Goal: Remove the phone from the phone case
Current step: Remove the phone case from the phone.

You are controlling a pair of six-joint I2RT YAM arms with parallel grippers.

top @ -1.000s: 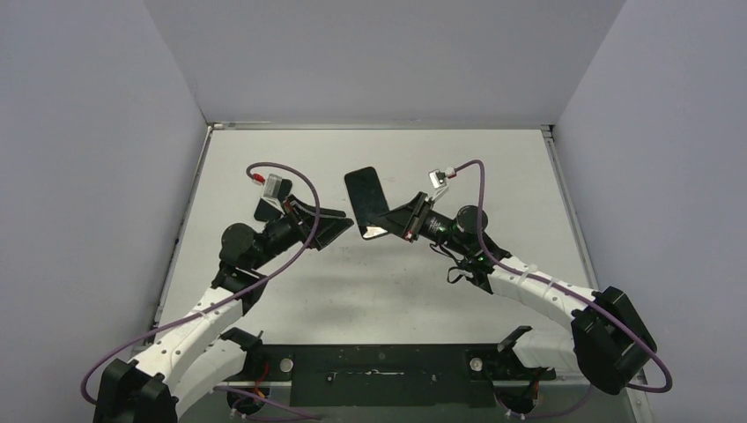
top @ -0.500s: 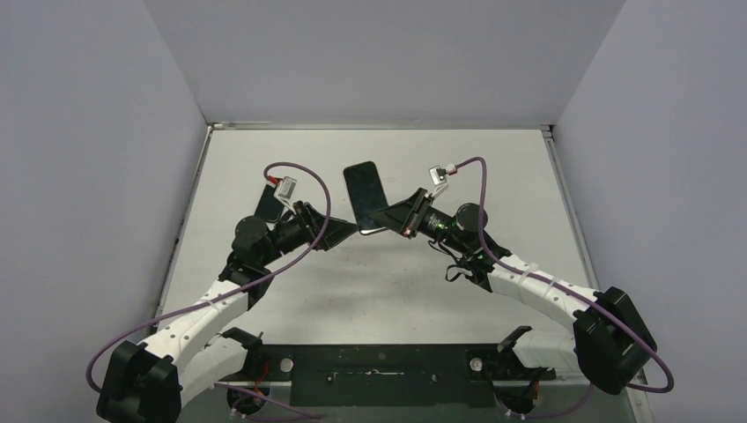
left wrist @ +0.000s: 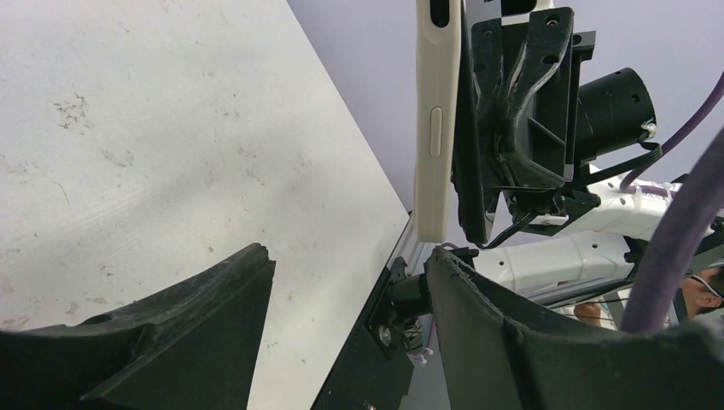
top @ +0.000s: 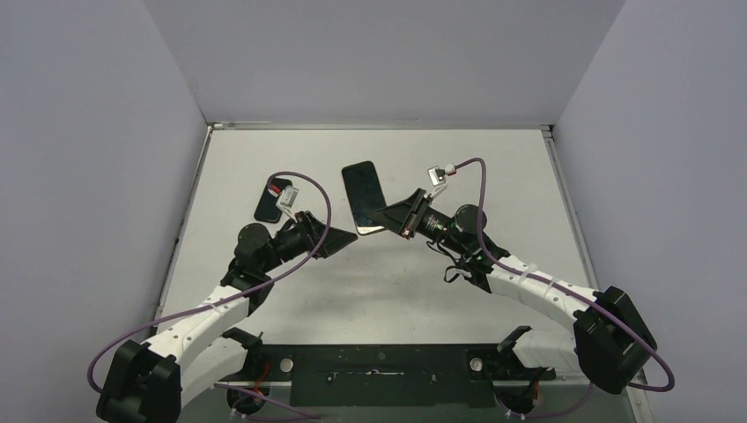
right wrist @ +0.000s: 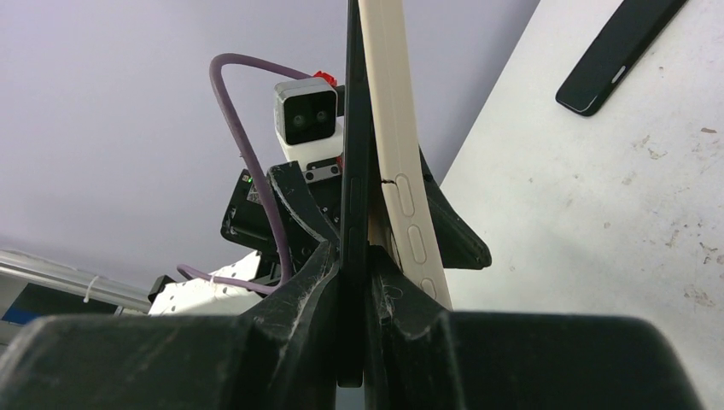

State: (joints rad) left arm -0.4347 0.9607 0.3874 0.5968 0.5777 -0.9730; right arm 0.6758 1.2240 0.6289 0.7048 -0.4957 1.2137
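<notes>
My right gripper (top: 394, 220) is shut on the lower end of a black phone (top: 364, 196) and holds it above the table. In the right wrist view the phone's dark edge (right wrist: 353, 128) stands between my fingers, and the cream case (right wrist: 393, 128) leans away from it on the right, partly parted. The case's side edge also shows in the left wrist view (left wrist: 435, 128). My left gripper (top: 345, 240) is open and empty, just left of and below the phone's lower corner; in its own view (left wrist: 350, 265) the jaws stand wide apart.
A second dark phone-like slab (top: 269, 201) lies flat on the white table (top: 493, 176) at the back left, also seen in the right wrist view (right wrist: 619, 53). Grey walls close in the table on three sides.
My left arm has drawn nearer and lower, uncovering the dark slab on the table; its gripper tip stays by the phone's lower corner. The phone has stayed about where it was.
</notes>
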